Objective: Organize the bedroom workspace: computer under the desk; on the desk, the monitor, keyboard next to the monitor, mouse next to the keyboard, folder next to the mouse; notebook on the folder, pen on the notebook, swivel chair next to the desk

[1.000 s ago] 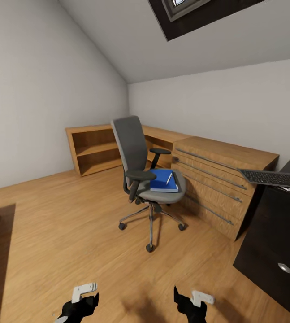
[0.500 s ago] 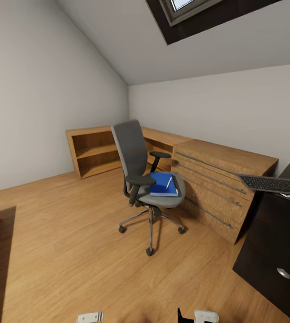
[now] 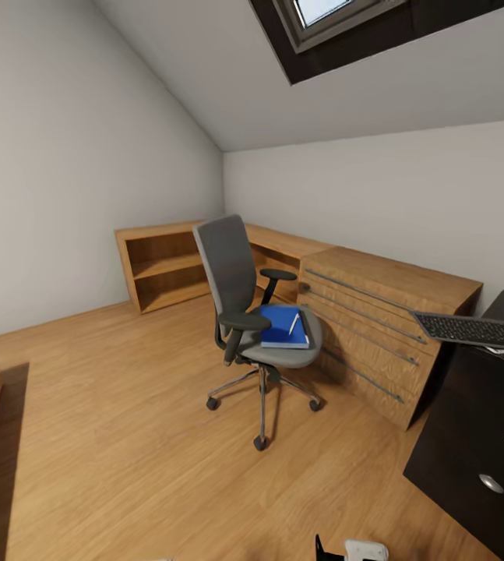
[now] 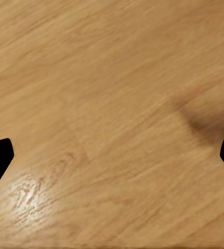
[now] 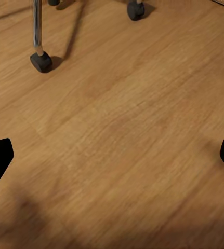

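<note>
Chair [image 3: 255, 312] stands mid-floor beside the wooden desk [image 3: 384, 312], ahead of the robot and a little to its right side. On the seat lies a blue folder-and-notebook stack [image 3: 283, 327] with a pen [image 3: 294, 322] across it, long axis running toward the chair back. The keyboard [image 3: 474, 329] juts off a dark cabinet [image 3: 477, 436]. Both grippers hang over bare floor [image 4: 112, 104], fingers spread wide and empty. Judging by position, the right gripper [image 5: 112, 155] is nearer the chair's casters [image 5: 40, 61].
</note>
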